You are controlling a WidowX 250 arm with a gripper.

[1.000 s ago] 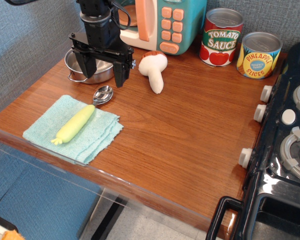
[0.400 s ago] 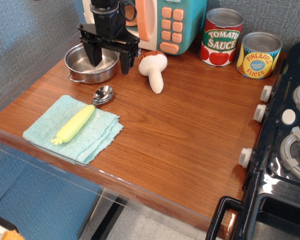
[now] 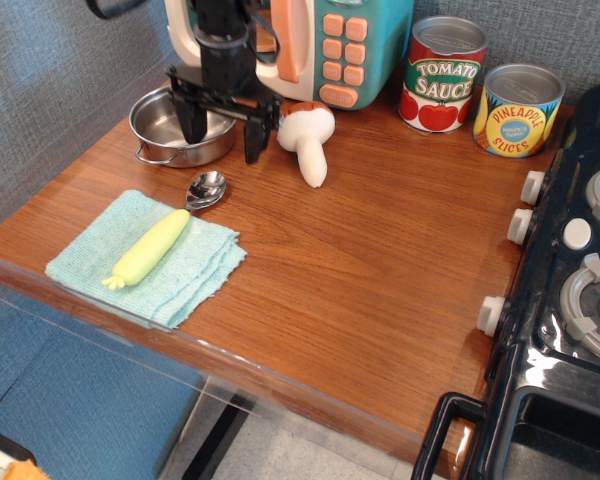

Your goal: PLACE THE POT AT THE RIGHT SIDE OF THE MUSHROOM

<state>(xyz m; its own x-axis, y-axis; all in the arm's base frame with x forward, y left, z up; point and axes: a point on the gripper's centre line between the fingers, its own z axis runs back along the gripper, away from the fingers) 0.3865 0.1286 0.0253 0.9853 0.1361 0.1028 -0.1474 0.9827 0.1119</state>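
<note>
The shiny steel pot [image 3: 165, 128] sits at the back left of the wooden counter, left of the white mushroom [image 3: 308, 140], which lies on its side with its brownish cap toward the toy microwave. My black gripper [image 3: 223, 138] is open and hangs over the pot's right rim. One finger [image 3: 194, 118] is inside the pot and the other finger [image 3: 255, 135] is outside it, between the pot and the mushroom. The jaws straddle the rim without closing on it.
A metal spoon [image 3: 206, 189] lies in front of the pot. A yellow-green vegetable toy [image 3: 150, 247] rests on a teal cloth [image 3: 140, 258]. A toy microwave [image 3: 320, 45], a tomato sauce can [image 3: 442, 74] and a pineapple can [image 3: 518, 109] stand along the back. A black stove [image 3: 570, 270] is at the right.
My gripper has moved back and to the right, then dropped lower, so its open fingers now straddle the pot's right rim. The pot and mushroom have not moved.
</note>
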